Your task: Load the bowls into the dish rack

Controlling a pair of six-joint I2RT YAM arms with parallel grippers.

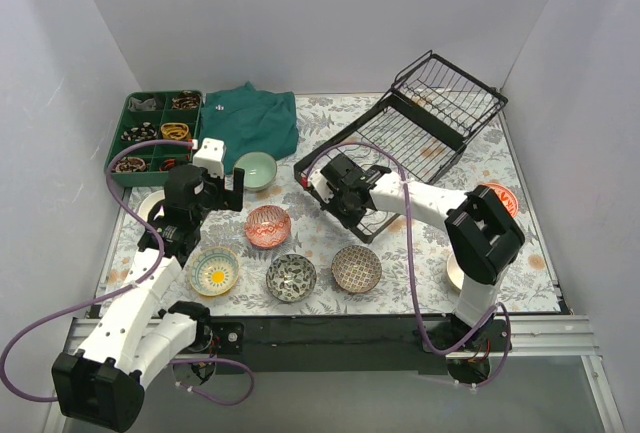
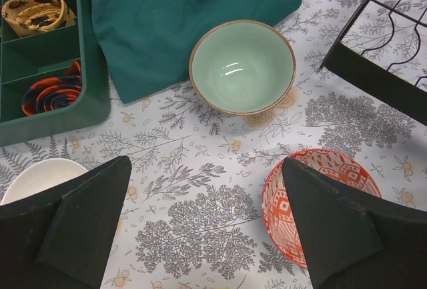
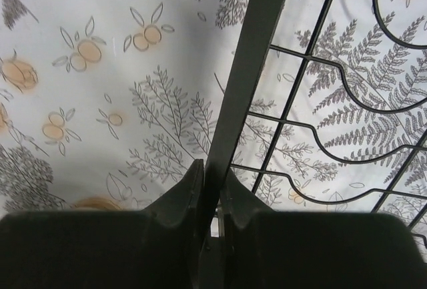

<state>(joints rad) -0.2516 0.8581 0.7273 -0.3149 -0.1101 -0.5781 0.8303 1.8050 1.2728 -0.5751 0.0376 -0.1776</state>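
Observation:
The black wire dish rack (image 1: pixel 415 128) lies at the back right, one section tilted up. My right gripper (image 1: pixel 343 191) is at its near left end. In the right wrist view the right gripper (image 3: pixel 213 183) is shut on the rack's flat frame bar (image 3: pixel 252 62). My left gripper (image 1: pixel 232 191) hangs open with nothing in it above the mat, just short of the pale green bowl (image 2: pixel 242 67). A red-patterned bowl (image 2: pixel 288 199) lies by its right finger (image 2: pixel 340 229). On the mat stand the yellow-sun bowl (image 1: pixel 214 270), black-white bowl (image 1: pixel 291 276) and brown-patterned bowl (image 1: pixel 356 267).
A green compartment tray (image 1: pixel 150 133) and a teal cloth (image 1: pixel 255 118) lie at the back left. A cream bowl (image 2: pixel 37 177) sits left of my left arm. A red-orange bowl (image 1: pixel 500 196) shows behind the right arm. White walls enclose the table.

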